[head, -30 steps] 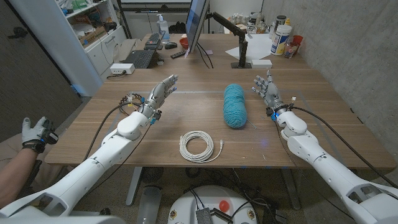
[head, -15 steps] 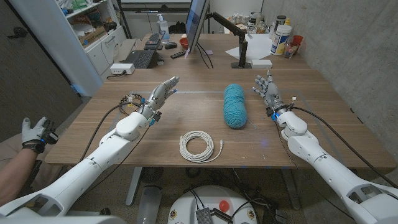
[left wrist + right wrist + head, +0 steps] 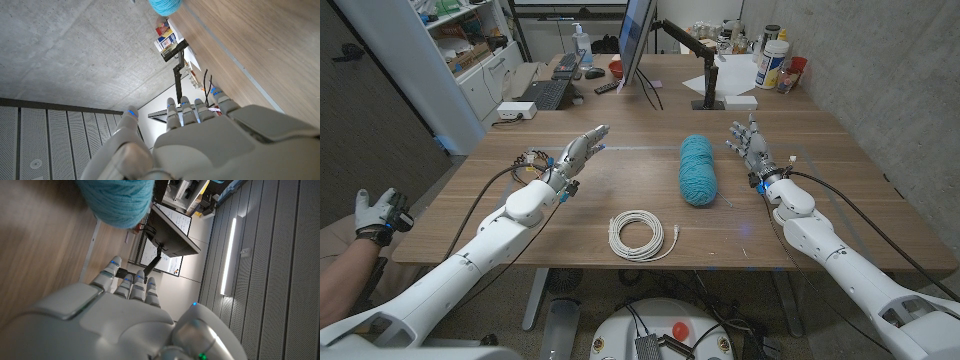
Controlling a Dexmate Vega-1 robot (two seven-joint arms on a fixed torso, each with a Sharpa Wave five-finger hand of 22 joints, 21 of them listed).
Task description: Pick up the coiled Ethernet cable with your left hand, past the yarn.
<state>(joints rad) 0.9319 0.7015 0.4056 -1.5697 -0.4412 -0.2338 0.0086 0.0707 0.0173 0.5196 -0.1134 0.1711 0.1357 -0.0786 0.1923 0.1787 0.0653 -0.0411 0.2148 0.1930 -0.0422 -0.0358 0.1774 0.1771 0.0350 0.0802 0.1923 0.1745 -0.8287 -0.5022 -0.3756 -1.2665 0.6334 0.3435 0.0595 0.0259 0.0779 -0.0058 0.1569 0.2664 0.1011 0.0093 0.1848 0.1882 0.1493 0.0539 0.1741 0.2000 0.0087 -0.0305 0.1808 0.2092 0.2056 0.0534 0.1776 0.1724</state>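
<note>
A white coiled Ethernet cable [image 3: 641, 235] lies near the table's front edge, at the middle. Behind it and to the right lies a teal skein of yarn [image 3: 698, 169], also seen in the wrist views [image 3: 165, 6] [image 3: 121, 199]. My left hand [image 3: 577, 153] hovers left of and behind the cable, fingers straight and apart, holding nothing; its palm shows in the left wrist view [image 3: 200, 135]. My right hand [image 3: 750, 145] stands right of the yarn with fingers spread and nothing in it [image 3: 125, 305].
A monitor [image 3: 637, 35] on a stand, a keyboard [image 3: 545, 93], a red bowl [image 3: 616, 68], bottles and containers [image 3: 773, 60] stand along the table's far side. A person's gloved hand [image 3: 375, 215] shows at the left edge.
My left hand has shifted slightly forward and to the right. The right hand, cable and yarn have not moved.
</note>
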